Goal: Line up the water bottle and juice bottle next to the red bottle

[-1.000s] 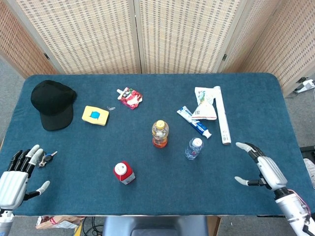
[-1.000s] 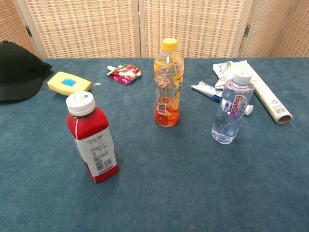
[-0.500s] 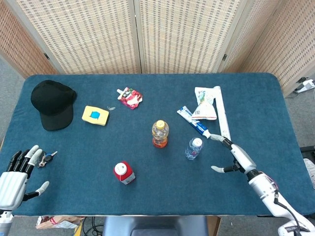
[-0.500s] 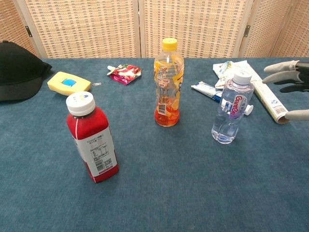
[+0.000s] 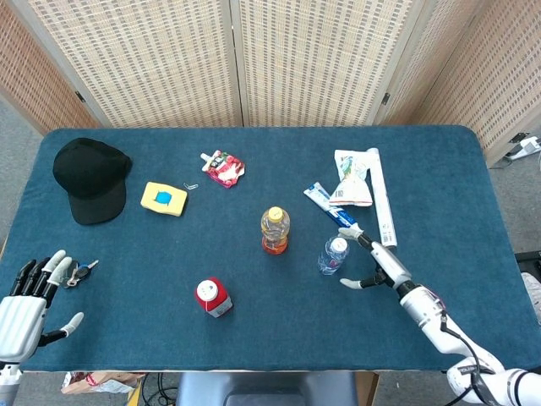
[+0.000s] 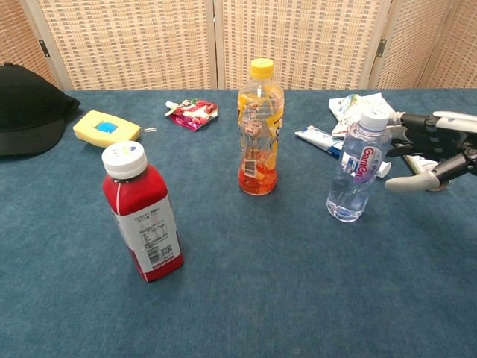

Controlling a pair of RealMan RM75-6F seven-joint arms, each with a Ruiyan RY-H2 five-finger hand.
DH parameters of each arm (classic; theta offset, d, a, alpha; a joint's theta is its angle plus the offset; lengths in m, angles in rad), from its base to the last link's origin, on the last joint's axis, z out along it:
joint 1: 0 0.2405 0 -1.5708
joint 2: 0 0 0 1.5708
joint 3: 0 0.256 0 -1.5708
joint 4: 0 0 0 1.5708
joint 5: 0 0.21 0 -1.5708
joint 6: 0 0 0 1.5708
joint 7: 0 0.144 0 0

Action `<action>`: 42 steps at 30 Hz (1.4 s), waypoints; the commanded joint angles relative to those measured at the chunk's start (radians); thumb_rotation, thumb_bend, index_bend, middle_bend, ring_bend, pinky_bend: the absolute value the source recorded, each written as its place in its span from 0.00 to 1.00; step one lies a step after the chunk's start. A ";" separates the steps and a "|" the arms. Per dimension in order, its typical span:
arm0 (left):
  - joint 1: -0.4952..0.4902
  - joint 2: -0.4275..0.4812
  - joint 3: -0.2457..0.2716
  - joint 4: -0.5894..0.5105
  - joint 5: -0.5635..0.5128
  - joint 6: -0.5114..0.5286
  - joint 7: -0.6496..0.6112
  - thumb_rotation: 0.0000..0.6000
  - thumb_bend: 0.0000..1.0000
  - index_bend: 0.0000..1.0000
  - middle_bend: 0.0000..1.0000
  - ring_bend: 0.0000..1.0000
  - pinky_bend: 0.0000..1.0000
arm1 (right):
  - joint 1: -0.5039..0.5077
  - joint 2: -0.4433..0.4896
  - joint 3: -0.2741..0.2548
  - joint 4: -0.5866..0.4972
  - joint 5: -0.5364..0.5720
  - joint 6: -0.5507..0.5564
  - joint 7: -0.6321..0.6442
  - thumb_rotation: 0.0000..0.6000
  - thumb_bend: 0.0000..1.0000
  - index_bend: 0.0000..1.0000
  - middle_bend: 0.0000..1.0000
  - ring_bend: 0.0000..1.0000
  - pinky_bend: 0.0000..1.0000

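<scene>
The red bottle [image 5: 212, 297] [image 6: 141, 212] with a white cap stands upright near the table's front. The juice bottle [image 5: 275, 230] [image 6: 260, 127], orange with a yellow cap, is upright in the middle. The clear water bottle [image 5: 332, 255] [image 6: 357, 165] stands to its right. My right hand [image 5: 372, 261] [image 6: 426, 152] is just right of the water bottle, fingers spread, a small gap away, holding nothing. My left hand [image 5: 25, 303] hovers open at the front left corner, far from the bottles.
A black cap [image 5: 90, 177], a yellow sponge [image 5: 164, 199] and a red snack packet [image 5: 223, 167] lie at the back left. A toothpaste tube [image 5: 332, 210], a wrapper [image 5: 352, 178] and a white roll [image 5: 381, 198] lie behind the water bottle. Keys [image 5: 80, 271] lie by my left hand.
My right hand has moved left from the table's right front edge to just beside the water bottle. The left hand and the bottles have not moved.
</scene>
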 commanded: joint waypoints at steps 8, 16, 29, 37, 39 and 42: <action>0.002 0.006 0.000 0.002 -0.002 0.001 -0.010 1.00 0.19 0.05 0.04 0.02 0.01 | 0.041 -0.074 0.010 0.080 0.029 -0.035 -0.005 1.00 0.30 0.24 0.22 0.11 0.11; -0.002 0.007 0.000 -0.004 -0.002 -0.006 -0.004 1.00 0.19 0.05 0.04 0.02 0.01 | 0.047 -0.101 0.001 0.108 0.022 -0.023 0.000 1.00 0.41 0.36 0.31 0.20 0.18; -0.006 0.007 -0.002 -0.011 0.000 -0.010 0.005 1.00 0.19 0.05 0.04 0.02 0.01 | 0.033 -0.037 -0.040 -0.006 -0.066 0.068 0.011 1.00 0.42 0.41 0.35 0.26 0.22; -0.002 0.016 -0.001 -0.020 0.008 0.000 0.009 1.00 0.19 0.05 0.04 0.02 0.01 | 0.068 -0.025 -0.069 -0.098 -0.140 0.075 0.008 1.00 0.42 0.41 0.35 0.26 0.22; 0.000 0.018 0.000 -0.021 0.009 0.002 0.008 1.00 0.19 0.05 0.04 0.02 0.01 | 0.077 -0.034 -0.070 -0.109 -0.146 0.074 -0.004 1.00 0.42 0.41 0.35 0.26 0.22; 0.002 0.019 0.002 -0.021 0.012 0.005 0.006 1.00 0.19 0.05 0.04 0.02 0.01 | 0.089 -0.058 -0.065 -0.115 -0.141 0.070 -0.037 1.00 0.42 0.41 0.35 0.26 0.22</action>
